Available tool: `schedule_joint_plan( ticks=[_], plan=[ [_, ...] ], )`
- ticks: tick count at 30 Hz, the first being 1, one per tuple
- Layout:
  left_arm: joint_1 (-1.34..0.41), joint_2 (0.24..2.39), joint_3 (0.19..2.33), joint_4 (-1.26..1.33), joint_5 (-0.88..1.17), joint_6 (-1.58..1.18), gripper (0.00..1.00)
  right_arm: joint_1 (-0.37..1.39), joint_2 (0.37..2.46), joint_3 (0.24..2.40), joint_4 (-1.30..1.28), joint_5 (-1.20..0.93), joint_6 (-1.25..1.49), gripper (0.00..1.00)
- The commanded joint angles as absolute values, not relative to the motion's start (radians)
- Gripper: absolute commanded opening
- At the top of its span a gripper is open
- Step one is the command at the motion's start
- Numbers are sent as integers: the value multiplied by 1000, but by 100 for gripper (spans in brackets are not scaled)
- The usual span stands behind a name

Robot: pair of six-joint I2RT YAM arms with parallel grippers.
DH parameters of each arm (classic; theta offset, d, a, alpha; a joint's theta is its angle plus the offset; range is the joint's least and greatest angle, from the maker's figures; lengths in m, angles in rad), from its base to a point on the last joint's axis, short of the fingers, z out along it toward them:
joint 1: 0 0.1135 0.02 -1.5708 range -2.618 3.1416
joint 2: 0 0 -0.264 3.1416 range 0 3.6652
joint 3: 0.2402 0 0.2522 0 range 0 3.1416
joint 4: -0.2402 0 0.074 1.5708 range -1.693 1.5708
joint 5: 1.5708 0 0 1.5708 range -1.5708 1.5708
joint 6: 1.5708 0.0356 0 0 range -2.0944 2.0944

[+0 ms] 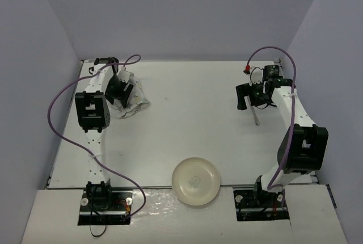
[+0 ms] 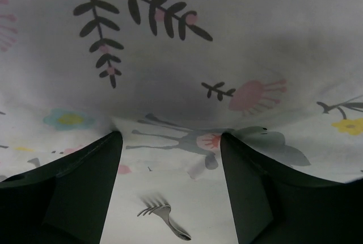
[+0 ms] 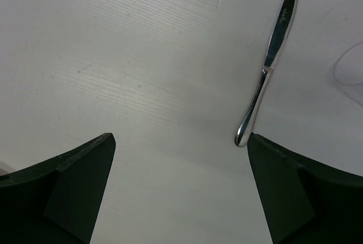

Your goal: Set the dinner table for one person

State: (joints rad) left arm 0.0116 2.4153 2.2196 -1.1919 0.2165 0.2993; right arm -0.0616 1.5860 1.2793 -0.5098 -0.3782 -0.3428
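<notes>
The large flat white matte tabletop (image 1: 187,125) lies under both arms, its long axis running from side to side in the top view, from beyond the left arm to beyond the right one. At its far left corner the left end effector (image 1: 121,92) hangs over a crumpled white cloth placemat with printed leaves and animals (image 1: 136,106). The left wrist view shows its fingers (image 2: 85,187) spread apart, their tips at the cloth, which fills that view. A small silver fork shape (image 2: 164,218) shows between them, though I cannot tell whether it is real or printed. Nearer the bases, between the two arms, a round cream plate (image 1: 196,180) sits at the tabletop's near edge, well apart from both end effectors. At the far right the right end effector (image 1: 252,99) hovers with fingers apart and nothing between them. Its wrist view shows a silver table knife (image 3: 269,62) lying flat, handle end just beside the right fingertip and blade pointing away.
</notes>
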Motion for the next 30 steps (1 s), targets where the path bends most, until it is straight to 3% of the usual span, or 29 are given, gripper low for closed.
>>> schedule_joint_plan(
  ticks=[1,4,10,15,20,24,30],
  plan=[
    [-27,2388,2283,-1232,219,287,62,-49,1594,1344,-538,-361,-351,100],
    [-67,2416,2277,-1267,265,307,45,-47,1594,1345,-539,-358,-351,100],
    [-294,2515,2383,-1496,449,418,42,-30,1602,1351,-540,-363,-350,100],
    [-566,2542,2444,-1525,512,462,39,-19,1582,1334,-539,-358,-356,100],
    [-721,2535,2479,-1533,555,471,38,-11,1543,1299,-534,-353,-367,100],
    [-721,2480,2525,-1488,515,431,40,-9,1522,1272,-523,-353,-370,100],
    [-616,2337,2524,-1394,281,378,48,-8,1520,1266,-515,-355,-370,100]
  ],
)
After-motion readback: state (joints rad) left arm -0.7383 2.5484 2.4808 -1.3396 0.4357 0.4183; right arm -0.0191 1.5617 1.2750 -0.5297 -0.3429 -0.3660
